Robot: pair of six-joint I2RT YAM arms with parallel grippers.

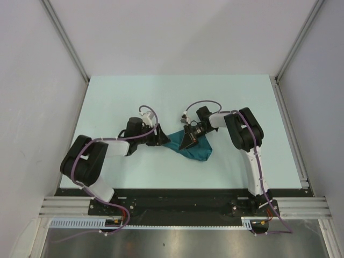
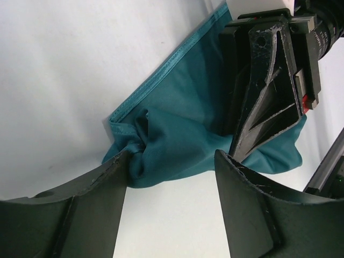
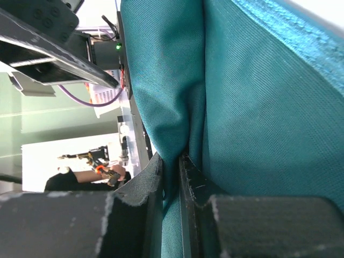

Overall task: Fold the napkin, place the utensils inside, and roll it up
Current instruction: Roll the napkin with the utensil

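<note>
I was on the folding step. My right gripper (image 3: 171,161) was clenched on a gathered ridge of the napkin (image 2: 183,102), which lay bunched between the spread fingers of the left gripper (image 2: 172,156), its crumpled corner beside one fingertip. Next, I judged, the left had to pinch that corner and draw the cloth flat.

1. Reading as a robotics lab test cell.
2. Left arm (image 1: 88,158) and right arm (image 1: 244,131) are sitting bolted to a metal rail (image 1: 64,205) at the table (image 1: 134,97) edge.
3. White panels (image 1: 177,32) are walling in the table on three sides.
4. Purple cable (image 1: 260,172) is trailing loose along each arm.
5. Right wrist view is catching a person (image 3: 80,180) in the background.
</note>
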